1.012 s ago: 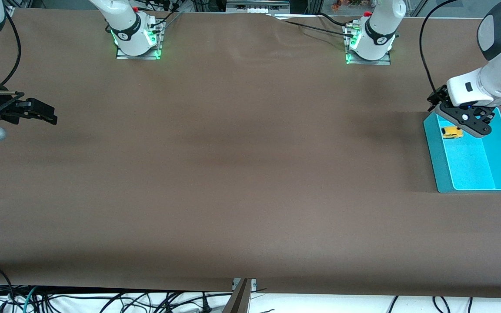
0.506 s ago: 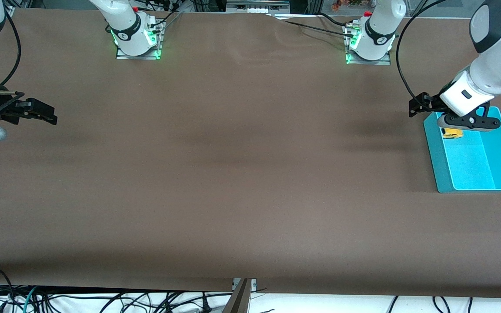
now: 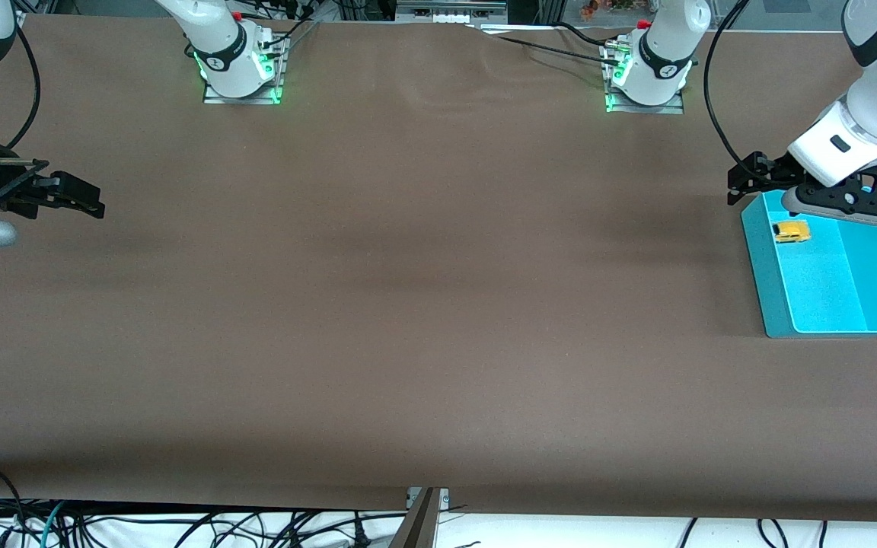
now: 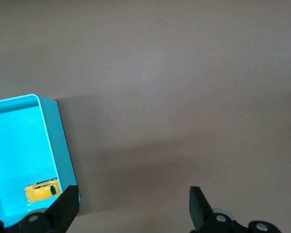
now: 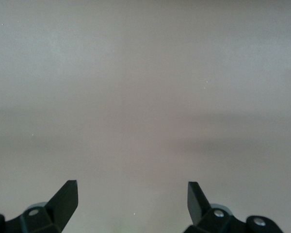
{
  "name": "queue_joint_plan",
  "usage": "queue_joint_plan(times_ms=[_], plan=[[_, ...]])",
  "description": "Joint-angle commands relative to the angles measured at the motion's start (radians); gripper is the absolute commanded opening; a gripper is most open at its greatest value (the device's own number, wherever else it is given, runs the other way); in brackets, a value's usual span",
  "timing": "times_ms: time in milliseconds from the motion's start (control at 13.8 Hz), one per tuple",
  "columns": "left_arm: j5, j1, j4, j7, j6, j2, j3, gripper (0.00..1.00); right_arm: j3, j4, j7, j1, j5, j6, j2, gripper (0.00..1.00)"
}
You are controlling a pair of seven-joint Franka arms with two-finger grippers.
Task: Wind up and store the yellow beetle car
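Observation:
The yellow beetle car [image 3: 792, 232] lies in the teal bin [image 3: 764, 281], in the bin's corner farthest from the front camera. It also shows in the left wrist view [image 4: 40, 191], inside the bin's wall [image 4: 60, 145]. My left gripper [image 3: 741, 181] is open and empty, in the air over the bin's corner and the table beside it; its jaws stand wide apart [image 4: 134, 206]. My right gripper [image 3: 88, 199] is open and empty, waiting over bare table at the right arm's end [image 5: 132, 196].
The bin stands at the left arm's end of the brown table [image 3: 423, 289]. The two arm bases [image 3: 239, 68] [image 3: 648, 76] stand along the table's edge farthest from the front camera. Cables hang below the edge nearest that camera.
My left gripper has risen from over the car and swung off toward the bin's corner, leaving the car lying in the bin. The right arm has barely moved.

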Motion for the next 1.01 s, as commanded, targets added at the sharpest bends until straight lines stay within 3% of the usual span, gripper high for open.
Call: queue_joint_plan(times_ms=[0,289,940], plan=[[-0.013,-0.013,0.035,-0.035,-0.027,0.020,0.016,1.00,0.002,0.019,-0.011,0.001,-0.012,-0.004,0.005,1.00],[-0.012,-0.022,0.029,-0.173,-0.030,0.020,0.017,1.00,0.002,0.019,-0.011,0.001,-0.013,-0.004,0.005,1.00],[0.022,-0.028,0.058,-0.164,-0.122,0.020,0.017,1.00,0.002,0.019,-0.010,0.011,-0.013,-0.001,0.009,1.00]])
